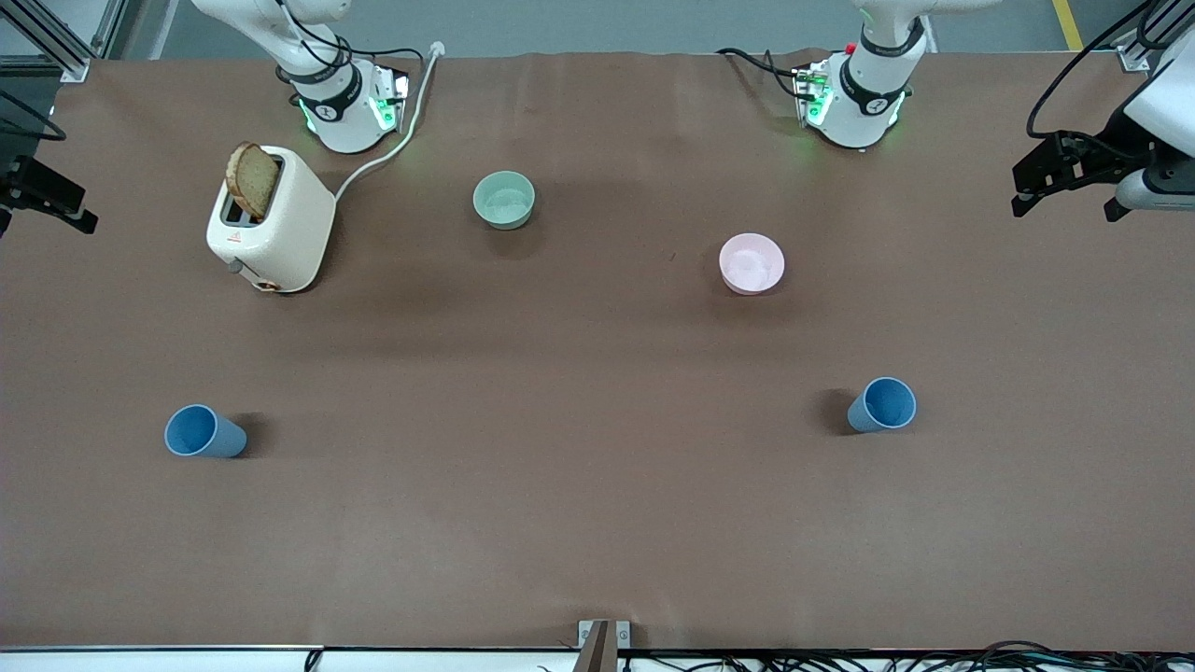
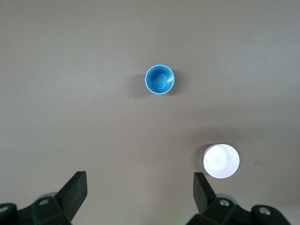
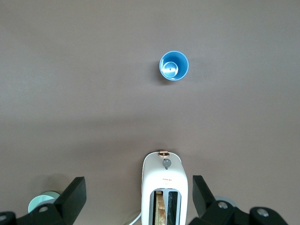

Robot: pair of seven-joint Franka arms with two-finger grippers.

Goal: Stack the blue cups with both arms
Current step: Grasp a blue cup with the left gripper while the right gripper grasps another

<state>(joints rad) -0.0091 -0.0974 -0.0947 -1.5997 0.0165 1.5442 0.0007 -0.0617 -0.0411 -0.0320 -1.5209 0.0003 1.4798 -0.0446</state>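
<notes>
Two blue cups stand upright and far apart on the brown table. One blue cup (image 1: 203, 432) is toward the right arm's end and also shows in the right wrist view (image 3: 174, 66). The other blue cup (image 1: 882, 405) is toward the left arm's end and also shows in the left wrist view (image 2: 160, 79). My left gripper (image 1: 1064, 201) hangs high over the table's end, open and empty; its open fingers frame bare table in the left wrist view (image 2: 140, 192). My right gripper (image 1: 42, 210) hangs high over the other end, open and empty, above the toaster in the right wrist view (image 3: 139, 194).
A white toaster (image 1: 275, 219) with a bread slice stands near the right arm's base, its cable running to the table's edge. A mint-green bowl (image 1: 504, 199) and a pink bowl (image 1: 752, 263) sit farther from the front camera than the cups.
</notes>
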